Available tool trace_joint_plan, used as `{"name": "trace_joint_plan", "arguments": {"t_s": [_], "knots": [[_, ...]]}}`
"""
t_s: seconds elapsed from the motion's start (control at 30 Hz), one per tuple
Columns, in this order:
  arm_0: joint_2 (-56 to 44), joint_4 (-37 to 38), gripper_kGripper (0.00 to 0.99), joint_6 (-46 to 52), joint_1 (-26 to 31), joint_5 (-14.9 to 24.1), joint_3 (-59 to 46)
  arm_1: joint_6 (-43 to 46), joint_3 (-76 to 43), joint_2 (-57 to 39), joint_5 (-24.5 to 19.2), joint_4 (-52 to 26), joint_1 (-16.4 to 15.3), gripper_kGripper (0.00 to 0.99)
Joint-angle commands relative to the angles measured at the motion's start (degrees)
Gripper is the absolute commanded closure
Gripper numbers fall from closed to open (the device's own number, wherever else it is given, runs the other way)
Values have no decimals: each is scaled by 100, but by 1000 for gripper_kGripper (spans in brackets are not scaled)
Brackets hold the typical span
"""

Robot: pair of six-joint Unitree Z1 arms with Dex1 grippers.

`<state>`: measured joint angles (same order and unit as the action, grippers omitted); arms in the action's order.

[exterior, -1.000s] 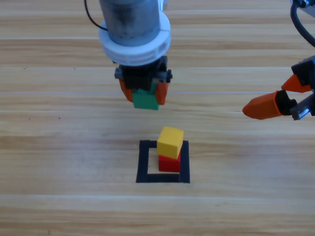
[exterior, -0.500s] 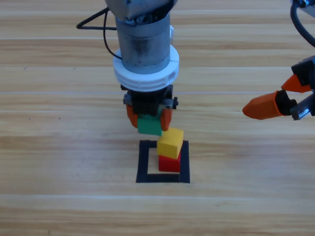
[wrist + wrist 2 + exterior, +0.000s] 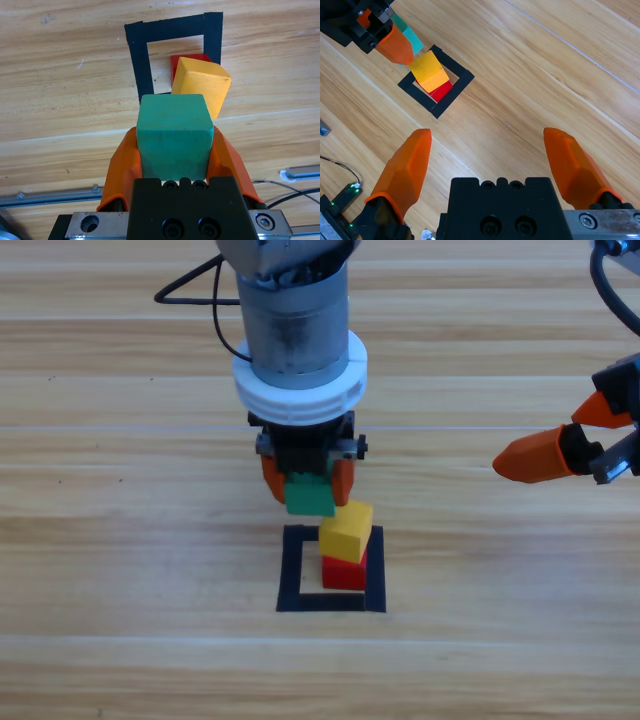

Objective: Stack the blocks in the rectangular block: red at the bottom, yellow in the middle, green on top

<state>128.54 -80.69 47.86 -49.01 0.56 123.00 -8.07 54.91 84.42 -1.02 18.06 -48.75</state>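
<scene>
The green cube [image 3: 310, 496] [image 3: 173, 135] hangs in the air, with my left gripper [image 3: 307, 483] [image 3: 173, 145] shut on it. It hovers just up and left of the yellow cube [image 3: 346, 531] [image 3: 201, 90] [image 3: 430, 71]. That yellow cube rests slightly turned on the red cube [image 3: 344, 573] [image 3: 186, 61] [image 3: 441, 90], inside the right part of the black tape rectangle [image 3: 293, 570] [image 3: 135, 55] [image 3: 445, 102]. My right gripper [image 3: 545, 455] [image 3: 490, 165] waits open at the right edge, nothing between its jaws.
Bare wooden table [image 3: 120, 540] surrounds the tape outline. A black cable [image 3: 215, 315] loops off the left arm near the top. A metal rail and wires [image 3: 300, 175] show at the bottom of the left wrist view.
The left gripper has carried the green cube down and right, toward the yellow-on-red stack, slowing in the last half second. The right gripper has not moved.
</scene>
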Motion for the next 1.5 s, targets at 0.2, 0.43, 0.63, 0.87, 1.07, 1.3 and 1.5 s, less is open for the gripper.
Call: {"name": "trace_joint_plan", "arguments": {"t_s": [0.2, 0.43, 0.63, 0.87, 1.07, 1.3, 1.5], "knots": [[549, -44, 962, 259, -206, -118, 277, 69, -147, 286, 23, -4, 129, 2], [628, -44, 962, 250, -276, -109, 348, 69, -139, 303, 23, -4, 129, 2], [654, -44, 962, 241, -267, -109, 392, 69, -139, 303, 32, -4, 129, 2], [707, -44, 962, 250, -276, -91, 427, 69, -139, 321, 32, -4, 129, 2], [777, -44, 962, 232, -276, -83, 444, 69, -139, 321, 32, -4, 129, 2], [821, -44, 961, 206, -276, -74, 471, 69, -139, 338, 40, -4, 129, 2], [821, -44, 935, 179, -276, -56, 471, 69, -139, 347, 32, -4, 129, 2]]}}
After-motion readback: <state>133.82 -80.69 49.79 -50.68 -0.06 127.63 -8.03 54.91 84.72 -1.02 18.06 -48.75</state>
